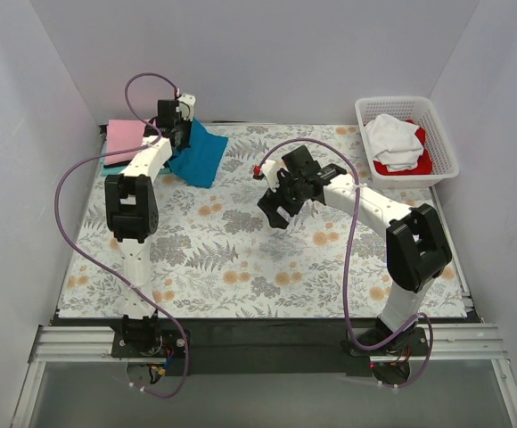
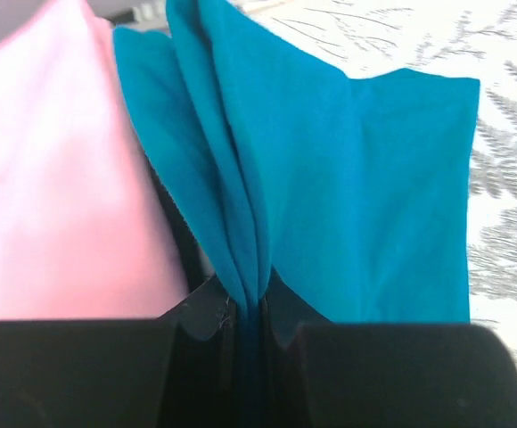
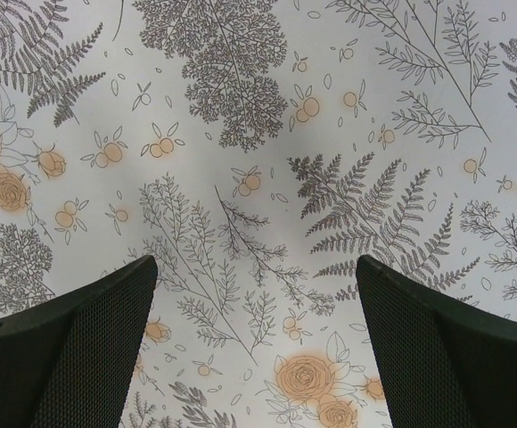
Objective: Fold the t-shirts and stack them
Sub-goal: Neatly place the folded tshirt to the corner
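A folded deep teal-blue t-shirt [image 1: 200,155] hangs from my left gripper [image 1: 179,135] at the far left of the table, lifted at one edge. In the left wrist view the jaws are shut on a bunched fold of the teal shirt [image 2: 330,178], with the gripper [image 2: 248,312] pinching it. A folded pink t-shirt [image 1: 124,140] lies beside it on the left, on top of other folded cloth, and also shows in the left wrist view [image 2: 53,169]. My right gripper [image 1: 276,209] hovers open and empty over the table cloth [image 3: 258,134]; its fingers [image 3: 80,348] are wide apart.
A white lattice basket [image 1: 439,134] at the far right holds a white t-shirt [image 1: 394,140] on a red one [image 1: 422,163]. The floral table cloth [image 1: 241,259] covers the table. White walls close in the left, right and back.
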`<action>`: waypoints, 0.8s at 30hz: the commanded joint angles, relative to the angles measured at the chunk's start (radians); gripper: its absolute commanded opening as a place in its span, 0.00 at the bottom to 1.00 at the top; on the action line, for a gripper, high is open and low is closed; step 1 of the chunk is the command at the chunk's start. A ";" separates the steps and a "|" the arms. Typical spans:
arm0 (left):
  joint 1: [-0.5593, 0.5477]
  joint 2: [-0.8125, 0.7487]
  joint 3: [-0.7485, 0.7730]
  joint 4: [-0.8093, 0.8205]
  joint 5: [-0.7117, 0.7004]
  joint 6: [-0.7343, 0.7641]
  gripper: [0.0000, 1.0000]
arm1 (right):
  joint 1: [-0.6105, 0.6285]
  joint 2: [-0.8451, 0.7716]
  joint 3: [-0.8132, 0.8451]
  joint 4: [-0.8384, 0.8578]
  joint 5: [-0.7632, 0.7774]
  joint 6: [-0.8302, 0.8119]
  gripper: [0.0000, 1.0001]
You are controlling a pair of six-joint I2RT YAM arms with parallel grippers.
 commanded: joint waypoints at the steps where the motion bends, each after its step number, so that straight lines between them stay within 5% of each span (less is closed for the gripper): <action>1: -0.005 -0.052 0.056 0.068 -0.048 0.116 0.00 | -0.004 -0.039 -0.008 0.003 -0.009 -0.006 0.98; 24: 0.001 -0.273 -0.063 0.112 -0.032 0.199 0.00 | -0.004 -0.053 -0.003 0.003 -0.015 0.007 0.98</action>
